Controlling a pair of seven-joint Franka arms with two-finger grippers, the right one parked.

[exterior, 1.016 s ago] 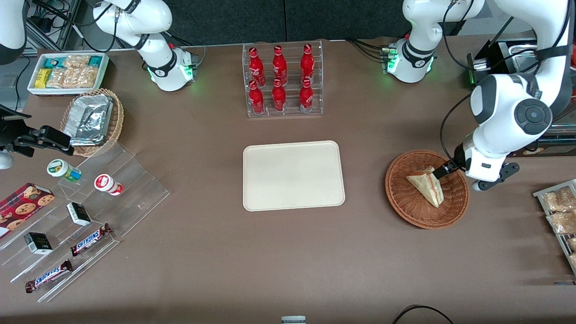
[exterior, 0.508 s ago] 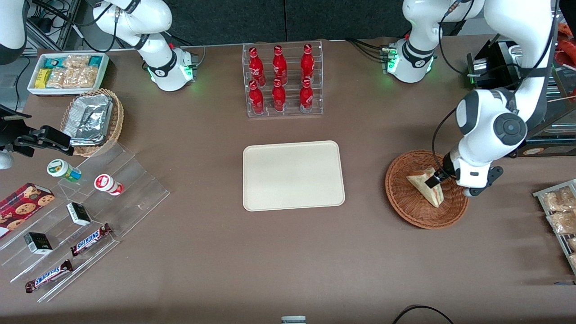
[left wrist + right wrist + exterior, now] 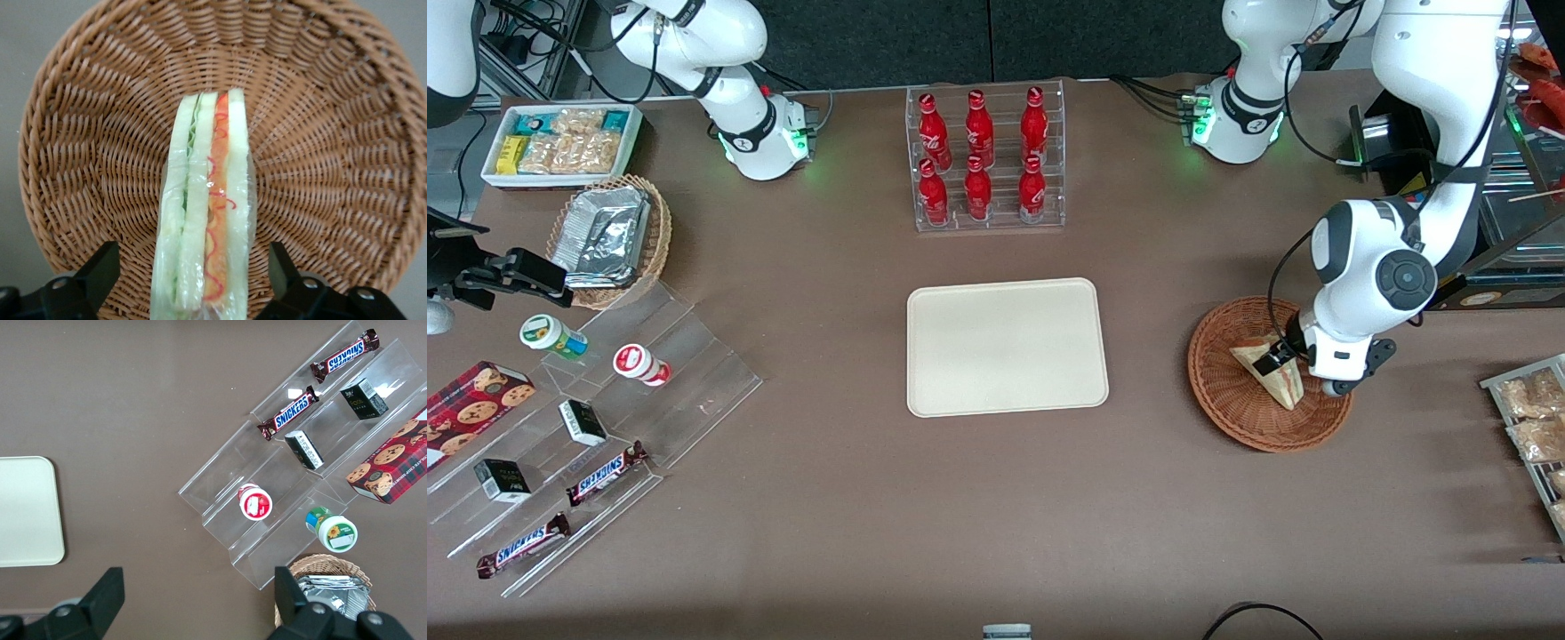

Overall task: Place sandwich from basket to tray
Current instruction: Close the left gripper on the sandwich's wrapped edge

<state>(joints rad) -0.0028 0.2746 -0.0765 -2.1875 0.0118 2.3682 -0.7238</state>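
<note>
Two fingers of my left gripper (image 3: 190,280) stand wide open, one on each flank of the sandwich (image 3: 203,220), neither visibly touching it. I see the wedge standing on edge, wrapped in clear film, orange-red and green stripe up, inside the basket (image 3: 320,133). From the front, the gripper (image 3: 1279,356) hangs over the basket (image 3: 1232,404); the tray (image 3: 1007,347) lies well apart at nine o'clock from it, with nothing on it.
</note>
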